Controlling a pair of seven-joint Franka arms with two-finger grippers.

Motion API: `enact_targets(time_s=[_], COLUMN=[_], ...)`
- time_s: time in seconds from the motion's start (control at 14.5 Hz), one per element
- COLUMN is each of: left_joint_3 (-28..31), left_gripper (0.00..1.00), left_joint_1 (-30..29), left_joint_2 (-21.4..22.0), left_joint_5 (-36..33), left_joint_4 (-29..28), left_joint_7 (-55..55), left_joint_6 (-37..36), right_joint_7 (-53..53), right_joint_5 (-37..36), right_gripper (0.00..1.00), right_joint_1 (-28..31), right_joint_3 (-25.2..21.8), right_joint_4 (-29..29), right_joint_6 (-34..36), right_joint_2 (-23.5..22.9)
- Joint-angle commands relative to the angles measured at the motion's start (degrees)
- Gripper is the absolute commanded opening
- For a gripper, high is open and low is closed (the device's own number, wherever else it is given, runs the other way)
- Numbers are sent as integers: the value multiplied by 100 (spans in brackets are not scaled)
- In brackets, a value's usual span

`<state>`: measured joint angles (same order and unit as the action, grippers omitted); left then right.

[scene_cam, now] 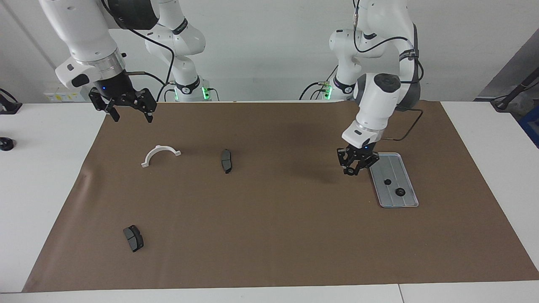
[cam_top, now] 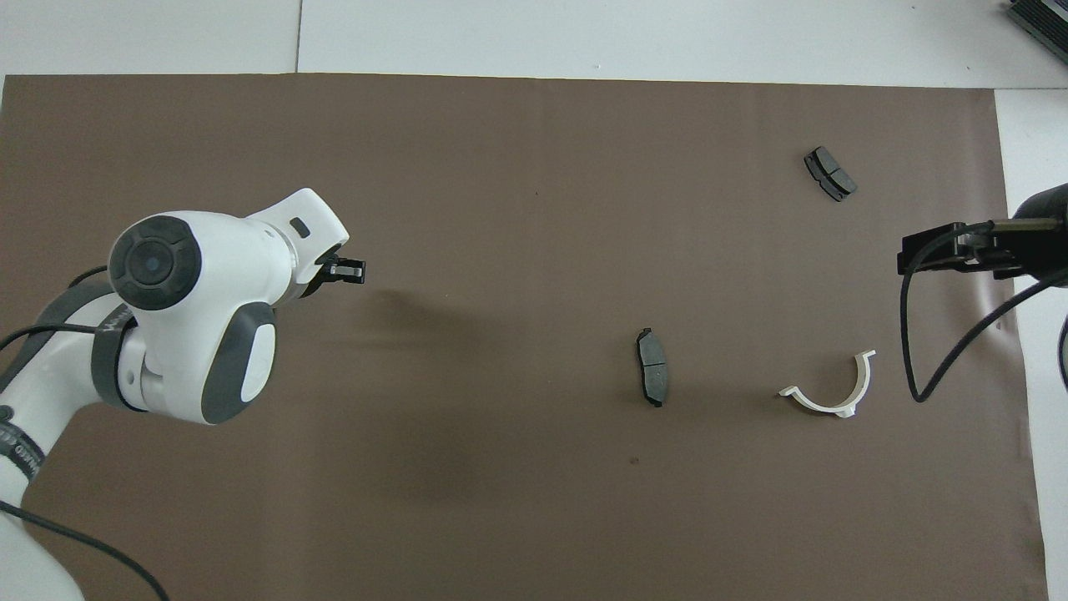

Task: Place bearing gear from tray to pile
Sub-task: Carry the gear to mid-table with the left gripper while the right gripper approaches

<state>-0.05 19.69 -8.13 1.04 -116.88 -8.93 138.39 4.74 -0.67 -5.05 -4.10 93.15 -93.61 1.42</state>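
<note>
The silver tray lies on the brown mat at the left arm's end, with two small dark bearing gears in it. My left gripper hangs over bare mat just beside the tray, shut on a small dark bearing gear that barely shows between the tips. In the overhead view the left arm hides the tray. The pile's parts lie spread out: a white half-ring bracket and two dark brake pads. My right gripper waits open in the air above the mat's edge.
The brown mat covers most of the white table. A black cable hangs from the right arm close to the bracket. A small dark object sits on the table off the mat at the right arm's end.
</note>
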Motion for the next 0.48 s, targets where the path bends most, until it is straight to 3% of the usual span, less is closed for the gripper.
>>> enact_targets(time_s=[0.0,0.28,0.41], left_joint_3=[110,128,119], left_gripper=[0,0,0], left_joint_1=[586,1264,1414], left_joint_2=[-741,-1909,-2201], left_joint_5=[-86,-112,-331], left_joint_4=[901,2280,2590], left_joint_7=[-801,-1707,-2137], left_joint_6=[-154,-496,-445], right_joint_7=[-96,192,247], right_joint_5=[58,67,58], right_gripper=[100,100,100], right_joint_1=[56,-22,-40], right_joint_3=[23,40,40], right_joint_4=[-77,62,107], right_joint_6=[264,159,81], right_joint_2=[69,87,78])
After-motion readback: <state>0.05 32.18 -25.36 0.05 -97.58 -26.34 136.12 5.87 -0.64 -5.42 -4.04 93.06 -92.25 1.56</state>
